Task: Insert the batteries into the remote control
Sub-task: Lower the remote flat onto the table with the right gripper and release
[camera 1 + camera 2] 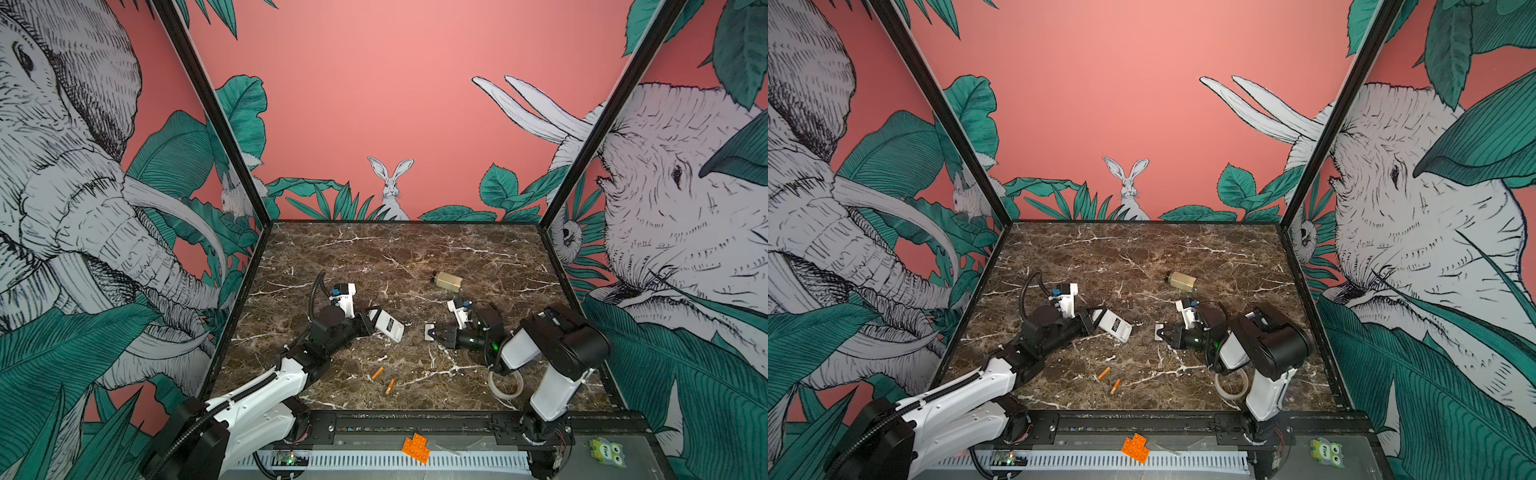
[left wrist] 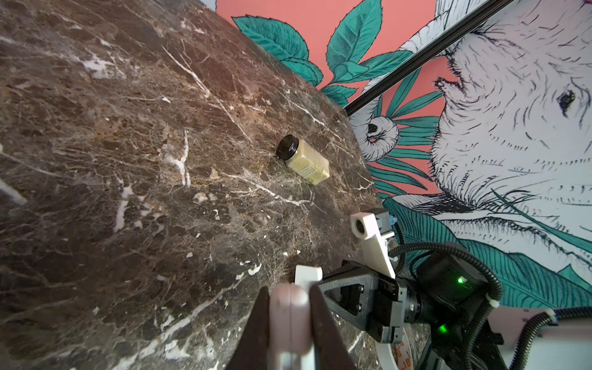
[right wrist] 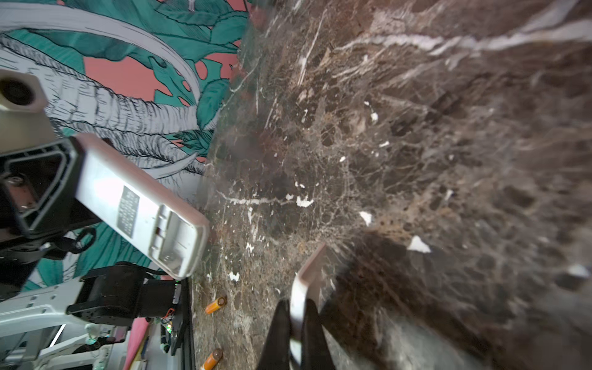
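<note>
The remote control (image 1: 388, 325) (image 1: 1115, 324) hangs well above the marble with its white labelled back up, and its open battery bay (image 3: 173, 240) is empty. My left gripper (image 1: 372, 318) (image 2: 290, 294) is shut on the remote's near end. To its right, my right gripper (image 1: 435, 333) (image 3: 296, 307) is shut on a small thin white cover plate (image 1: 429, 331) (image 3: 309, 275). Two orange batteries (image 1: 377, 373) (image 1: 390, 386) lie loose on the table in front of both grippers. They also show in the right wrist view as one battery (image 3: 216, 304) and a second battery (image 3: 213, 358).
A beige bottle with a black cap (image 1: 448, 281) (image 2: 306, 160) lies on its side behind the right gripper. A clear ring (image 1: 505, 384) lies under the right arm. An orange toy brick (image 1: 415, 448) and a green owl toy (image 1: 606, 454) sit on the front rail. Patterned walls enclose three sides.
</note>
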Available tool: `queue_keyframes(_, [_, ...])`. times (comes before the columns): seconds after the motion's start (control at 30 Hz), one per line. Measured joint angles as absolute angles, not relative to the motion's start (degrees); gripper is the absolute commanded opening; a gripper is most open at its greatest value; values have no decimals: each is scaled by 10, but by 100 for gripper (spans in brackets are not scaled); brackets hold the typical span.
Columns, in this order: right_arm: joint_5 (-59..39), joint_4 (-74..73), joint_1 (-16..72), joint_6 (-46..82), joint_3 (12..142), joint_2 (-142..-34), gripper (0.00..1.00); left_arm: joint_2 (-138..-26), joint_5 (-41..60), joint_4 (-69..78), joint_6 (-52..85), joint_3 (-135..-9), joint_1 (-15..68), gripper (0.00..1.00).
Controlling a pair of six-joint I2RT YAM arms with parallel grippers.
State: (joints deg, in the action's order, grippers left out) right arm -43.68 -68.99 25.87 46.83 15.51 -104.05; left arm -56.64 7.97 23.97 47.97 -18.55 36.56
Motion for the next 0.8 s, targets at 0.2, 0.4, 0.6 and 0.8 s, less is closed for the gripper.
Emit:
queue_keyframes(0.2, [-453,-761,244,496,146,-1076,11,-585,83,249,480,-184,366,0])
queue_keyframes(0.4, [-453,-771,238,502,140,-1077,38,-601,84,258,479,-184,366,0])
queue_keyframes(0.6, [-452,-787,234,509,135,-1076,54,-609,86,268,480,-183,366,0])
queue_keyframes(0.8, [-446,-790,232,507,127,-1061,62,-611,86,276,480,-183,366,0])
